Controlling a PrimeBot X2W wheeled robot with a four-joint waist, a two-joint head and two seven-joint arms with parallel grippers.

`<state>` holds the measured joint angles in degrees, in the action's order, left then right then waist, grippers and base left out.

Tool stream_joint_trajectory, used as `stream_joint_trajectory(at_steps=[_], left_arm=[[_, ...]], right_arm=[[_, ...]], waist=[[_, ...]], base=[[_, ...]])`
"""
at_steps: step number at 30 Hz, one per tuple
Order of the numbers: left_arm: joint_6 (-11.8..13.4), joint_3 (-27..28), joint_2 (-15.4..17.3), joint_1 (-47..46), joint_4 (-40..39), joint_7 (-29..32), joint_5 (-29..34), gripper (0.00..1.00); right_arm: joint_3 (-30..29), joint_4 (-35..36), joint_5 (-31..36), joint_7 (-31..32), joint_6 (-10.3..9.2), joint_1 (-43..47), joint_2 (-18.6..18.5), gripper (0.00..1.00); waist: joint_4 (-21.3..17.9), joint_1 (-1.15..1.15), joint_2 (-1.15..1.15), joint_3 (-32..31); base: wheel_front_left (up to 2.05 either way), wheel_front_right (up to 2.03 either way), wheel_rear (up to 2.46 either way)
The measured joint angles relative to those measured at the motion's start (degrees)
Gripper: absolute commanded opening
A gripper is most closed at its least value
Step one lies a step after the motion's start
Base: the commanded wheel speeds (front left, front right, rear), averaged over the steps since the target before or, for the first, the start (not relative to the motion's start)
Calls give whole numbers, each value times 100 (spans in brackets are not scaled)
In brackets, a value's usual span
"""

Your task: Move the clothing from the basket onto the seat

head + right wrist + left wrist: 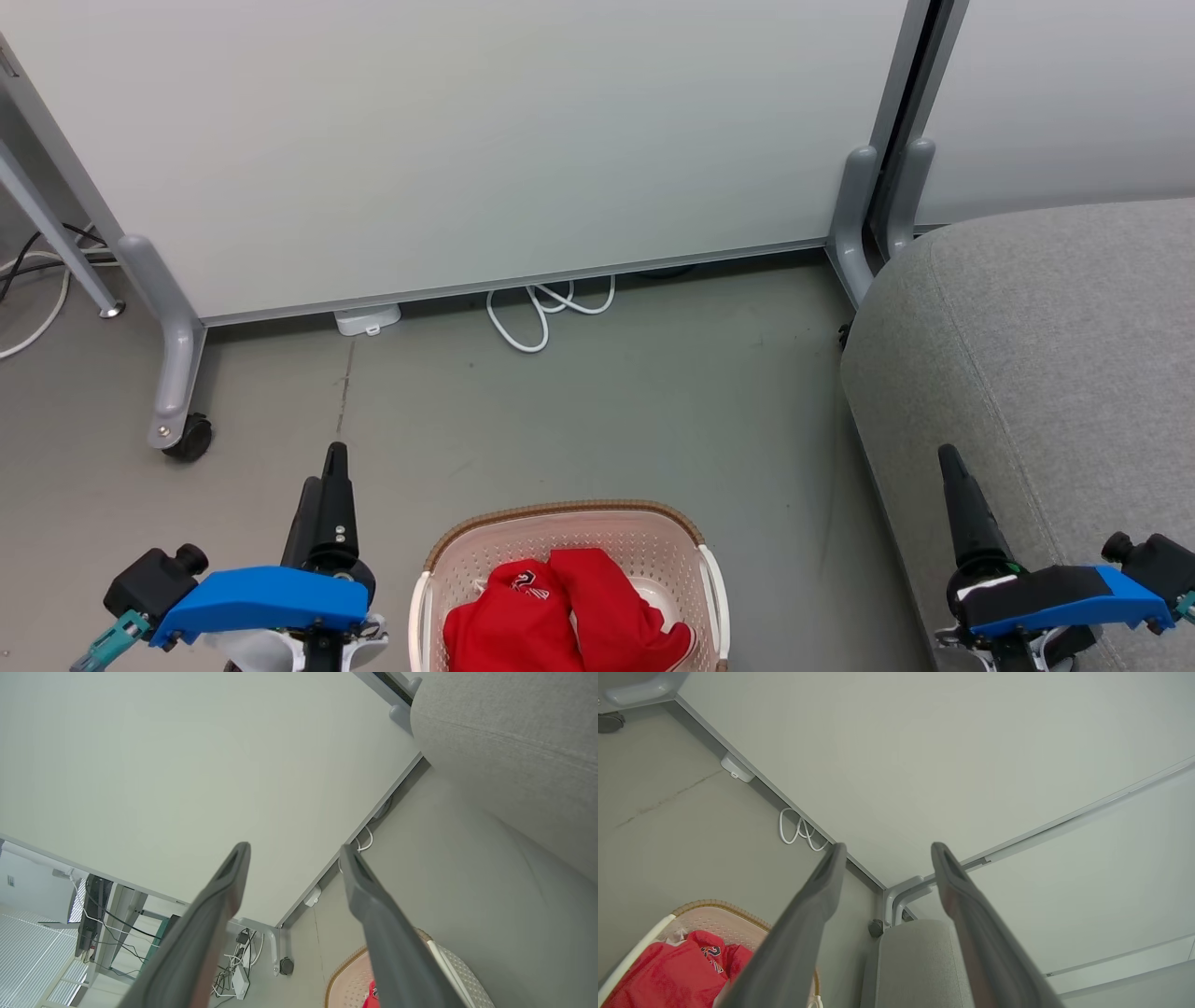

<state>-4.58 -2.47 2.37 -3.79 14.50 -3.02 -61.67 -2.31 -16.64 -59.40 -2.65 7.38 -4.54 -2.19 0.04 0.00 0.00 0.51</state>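
**Here: red clothing heaped in the basket, both grippers wide and empty**

The basket [569, 511] stands on the grey floor [597, 401] at the bottom middle of the head view. Its brown rim curves round the far end, and a white handle sits on each side. The near part is cut off by the picture's edge, so its long axis cannot be told.

Inside lies the clothing [523, 630], a soft red heap that fills most of the visible hollow and stays below the rim. The left piece lies flat and broad, with a small black-and-white logo [529, 581] near its far edge. The right piece is a thick fold whose long axis runs slantwise, from the far middle of the basket down toward the near right wall. Perforated cream wall shows bare behind the heap.

The seat [1046, 355] is to the right of the basket, apart from it, with a strip of floor between. Its rounded corner points toward the pale partition [467, 140], and nothing lies on the part in view.

The left gripper [887, 847] hangs over the floor left of the basket, jaws spread wide and holding nothing. The right gripper [294, 848] is over the seat's near edge, likewise spread and empty. Both point toward the partition.
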Motion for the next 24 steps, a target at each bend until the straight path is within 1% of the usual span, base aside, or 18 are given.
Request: stream_joint_trajectory(at_steps=[16, 24], left_arm=[[1, -220, 12, -88, 51, -286, 1667, 100], [30, -345, 37, -111, 60, -422, 2432, 100]], right_arm=[[90, 79, 1405, -226, 1, -45, -8, 100], [101, 136, 1982, -308, 1, -57, -13, 100]], waist=[[31, 0, 0, 7], [54, 0, 0, -5]], base=[[0, 0, 0], [0, 0, 0]])
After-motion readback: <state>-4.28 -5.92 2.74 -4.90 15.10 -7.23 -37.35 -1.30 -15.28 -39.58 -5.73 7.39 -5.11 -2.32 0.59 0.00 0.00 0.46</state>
